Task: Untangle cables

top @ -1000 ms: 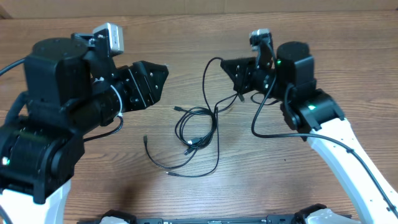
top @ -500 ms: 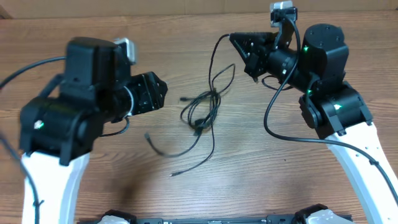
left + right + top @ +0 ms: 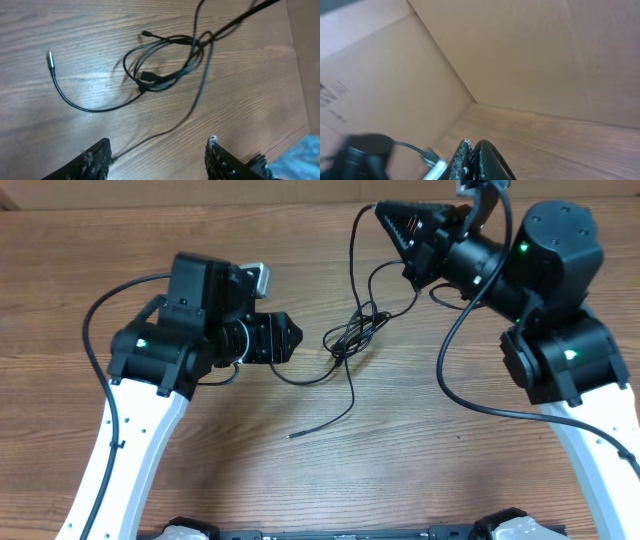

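Observation:
The thin black cables (image 3: 350,335) lie in a loose knot at the table's middle, with one strand trailing to a loose end (image 3: 292,435) nearer the front. One strand rises from the knot to my right gripper (image 3: 385,215), which is shut on it high at the back. In the right wrist view the fingers (image 3: 472,146) are pressed together with my left arm's silvery wrist camera beside them. My left gripper (image 3: 292,340) is open just left of the knot. The left wrist view shows the knot (image 3: 165,80) ahead of the open fingers (image 3: 157,147) and a silver-tipped end (image 3: 50,57).
A cardboard wall (image 3: 530,55) stands along the back of the wooden table (image 3: 200,450). Thick black arm wires loop beside each arm, at the left (image 3: 95,310) and at the right (image 3: 450,385).
My right gripper has risen and moved back and right with the strand, dragging the knot toward the back right. My left arm has moved right and lower, close to the knot.

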Motion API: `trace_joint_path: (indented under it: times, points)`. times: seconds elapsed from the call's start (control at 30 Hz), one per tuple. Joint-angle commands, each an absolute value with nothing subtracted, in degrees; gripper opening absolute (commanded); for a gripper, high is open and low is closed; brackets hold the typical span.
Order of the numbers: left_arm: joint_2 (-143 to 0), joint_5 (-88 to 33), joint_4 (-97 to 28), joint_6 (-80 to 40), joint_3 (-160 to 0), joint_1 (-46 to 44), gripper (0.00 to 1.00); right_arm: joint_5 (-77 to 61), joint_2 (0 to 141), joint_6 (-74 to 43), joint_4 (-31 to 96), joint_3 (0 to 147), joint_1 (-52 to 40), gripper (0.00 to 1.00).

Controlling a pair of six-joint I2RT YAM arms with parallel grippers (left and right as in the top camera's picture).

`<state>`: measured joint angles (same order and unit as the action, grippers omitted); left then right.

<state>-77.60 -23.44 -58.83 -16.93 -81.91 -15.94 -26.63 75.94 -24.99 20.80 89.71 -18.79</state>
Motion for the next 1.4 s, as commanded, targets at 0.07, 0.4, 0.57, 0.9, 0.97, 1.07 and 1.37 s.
trace_joint_path:
  times: [0.07, 0.4, 0.57, 0.9, 0.97, 1.07, 1.37]
  points:
    - [-77.5, -25.6, -54.8, -7.2, -79.7, -19.3, 0.61, -28.3, 74.6, -31.5, 20.3, 94.2, -18.6, 0.04]
    - [-77.5, -25.5, -48.8, 2.0, -77.3, -26.9, 0.59, -32.3, 74.6, -37.4, 20.1, 98.0, -18.6, 0.04]
    - [-77.5, -25.2, -48.8, 2.6, -76.8, -27.4, 0.59, -34.2, 74.6, -40.6, 19.9, 100.1, -18.6, 0.04]
    - [-77.6, -25.2, -45.8, 2.6, -72.2, -27.5, 0.04, -38.2, 74.6, -43.5, 20.1, 102.8, -18.6, 0.04]
    - [-77.6, -25.1, -45.8, 2.6, -72.1, -27.5, 0.04, -38.7, 74.6, -43.5, 20.3, 102.8, -18.6, 0.04]
    - [-77.6, -25.1, -45.8, 2.6, -72.1, -27.4, 0.04, -38.7, 74.6, -43.0, 20.4, 102.8, -18.6, 0.04]
    - [-76.5, -26.2, -45.8, 0.8, -72.3, -27.4, 0.04, -25.1, 75.1, -27.9, 41.3, 102.8, -18.5, 0.04]
